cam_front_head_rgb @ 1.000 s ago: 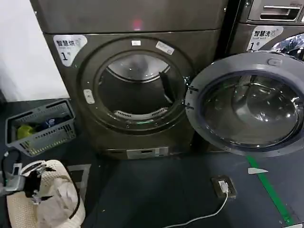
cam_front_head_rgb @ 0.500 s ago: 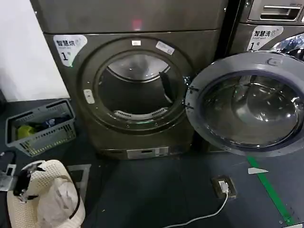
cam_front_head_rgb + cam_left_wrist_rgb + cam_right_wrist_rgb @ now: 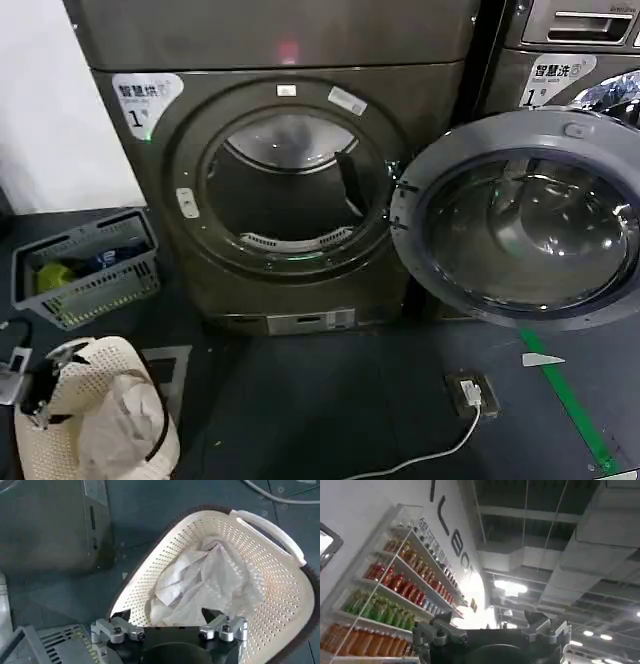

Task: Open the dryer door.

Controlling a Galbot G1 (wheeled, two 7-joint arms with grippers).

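Two grippers, and both sets of jaws stand spread with nothing between them. The left gripper point(image 3: 170, 630) hangs over a white basket point(image 3: 260, 545), its fingers point(image 3: 116, 630) wide apart above the crumpled pale cloth point(image 3: 200, 587) lying inside. In the head view that gripper point(image 3: 30, 385) sits low at the near left, at the basket's point(image 3: 115, 355) edge on the dark floor point(image 3: 320, 410). The right gripper point(image 3: 492, 632) points upward, jaws parted against a ceiling point(image 3: 570, 540) and a wall of shelves point(image 3: 385, 585) lined with bottles.

Out from there: a grey basket point(image 3: 85, 265) sits on the floor to the left, just beside the dryer point(image 3: 270, 50). The dryer's round opening is uncovered and the steel drum point(image 3: 285, 185) shows inside, with the white "1" sticker point(image 3: 145, 100) at its upper left. The dryer door point(image 3: 520, 215) is swung fully out to the right, grey inner face and clear bowl turned this way, hanging in front of the neighbouring machine point(image 3: 570, 40). Near right, a white cable point(image 3: 430, 450) runs to a small box point(image 3: 470, 390) on the floor, beside a green floor line point(image 3: 570, 405).
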